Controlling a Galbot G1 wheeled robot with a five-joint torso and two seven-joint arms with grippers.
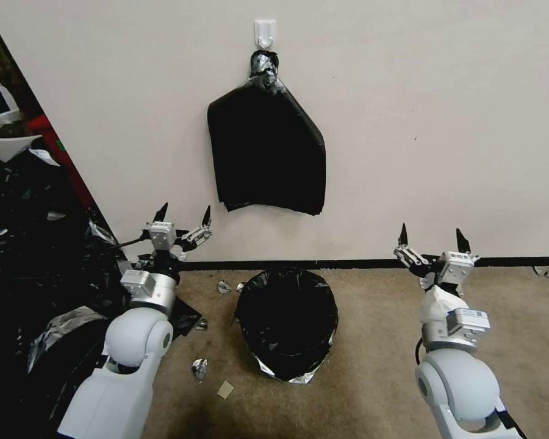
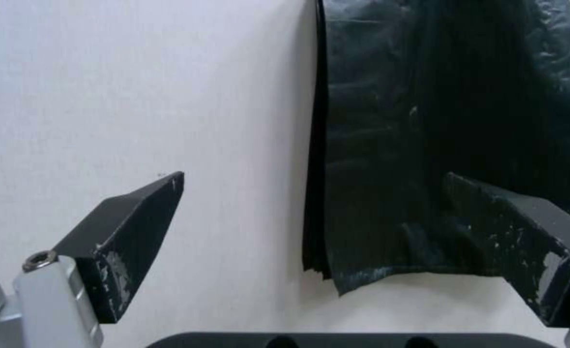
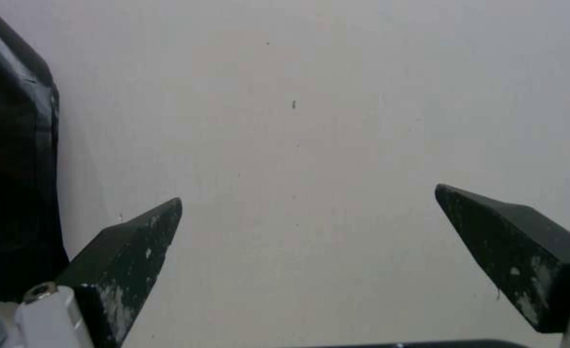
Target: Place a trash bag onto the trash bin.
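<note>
Trash bag (image 1: 287,320) drapes trash bin | 4 o'clock of left gripper (image 1: 183,214), nearer | right gripper (image 1: 432,236) | both jaws wide, empty

Your head camera looks down at floor and wall (image 1: 409,122); both wrist cameras face that wall close, sharing the hanging bundle (image 2: 439,145).

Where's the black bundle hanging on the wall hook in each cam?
Head view: the hanging black bundle is at top centre, under the white hook, above the lined trash bin.
Left wrist view: its lower edge fills the right half.
Right wrist view: its side edge runs along the left border.
Shared landmark: the white wall.
</note>
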